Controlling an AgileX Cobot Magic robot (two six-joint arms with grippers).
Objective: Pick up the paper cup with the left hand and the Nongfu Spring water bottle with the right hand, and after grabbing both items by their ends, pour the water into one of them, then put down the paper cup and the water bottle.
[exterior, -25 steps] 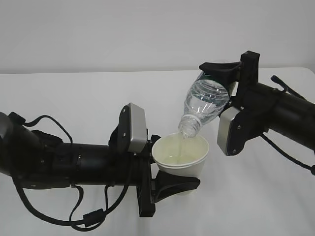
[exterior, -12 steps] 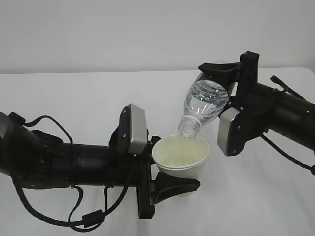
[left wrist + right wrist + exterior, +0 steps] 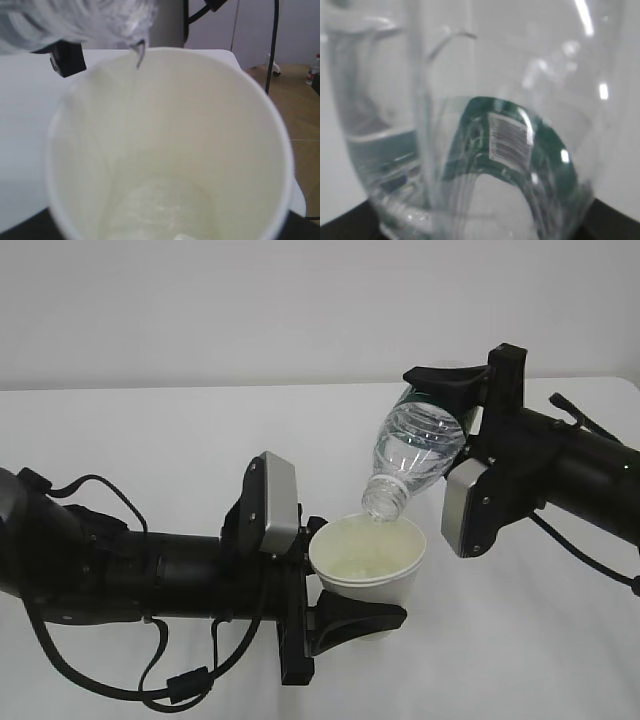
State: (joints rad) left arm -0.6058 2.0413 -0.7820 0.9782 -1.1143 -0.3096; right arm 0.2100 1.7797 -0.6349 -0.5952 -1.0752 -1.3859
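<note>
The paper cup is held upright above the table by the fingers of the left hand. Just above its rim, the water bottle is gripped at its base by the right hand and tilted neck-down.

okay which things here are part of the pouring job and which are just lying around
Part of the job:
small white paper cup, held by left gripper
clear ribbed plastic bottle, tilted neck-down over cup, held by right gripper

Lying about:
nothing on the white table
</note>
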